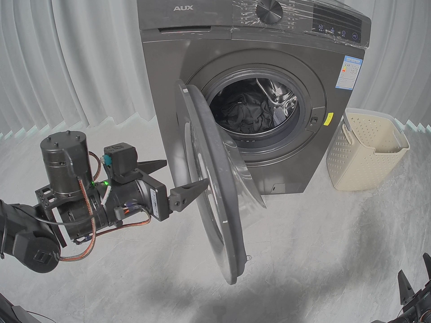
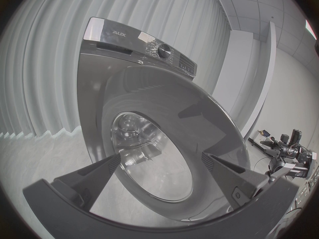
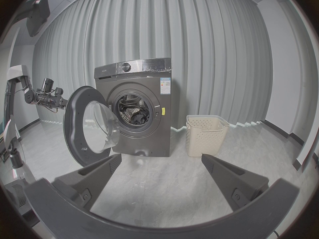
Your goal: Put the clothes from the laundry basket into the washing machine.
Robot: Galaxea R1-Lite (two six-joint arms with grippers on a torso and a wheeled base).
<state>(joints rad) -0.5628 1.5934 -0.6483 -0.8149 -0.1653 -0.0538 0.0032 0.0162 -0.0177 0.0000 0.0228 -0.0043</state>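
Left pincer (image 1: 186, 172) sits nearest the head camera, in the lower left of the frame. Its two fingers are spread wide and hold nothing. One fingertip (image 1: 204, 184) meets the outer face of the door (image 1: 211, 211), though I cannot tell whether it actually presses there.

Dark clothes (image 1: 244, 111) lie heaped inside the drum of the washing machine (image 1: 179, 68), behind the round opening at upper centre. The door is swung out toward the camera, nearly edge-on in mid-frame. On the floor (image 1: 314, 247), at the right of the frame and just beside the machine, stands the cream laundry basket (image 1: 366, 158). What shows of its inside looks empty.

The loading seems done or nearly so, since nothing is visible in the basket. What is left is probably shutting the door.

The left arm comes in roughly level from the lower left edge, its wrist aimed at the door's outer side, well placed for a push. The right pincer (image 3: 161, 156) is also spread and empty. It is low in the lower right corner of the head frame, well apart from machine and basket and facing both.
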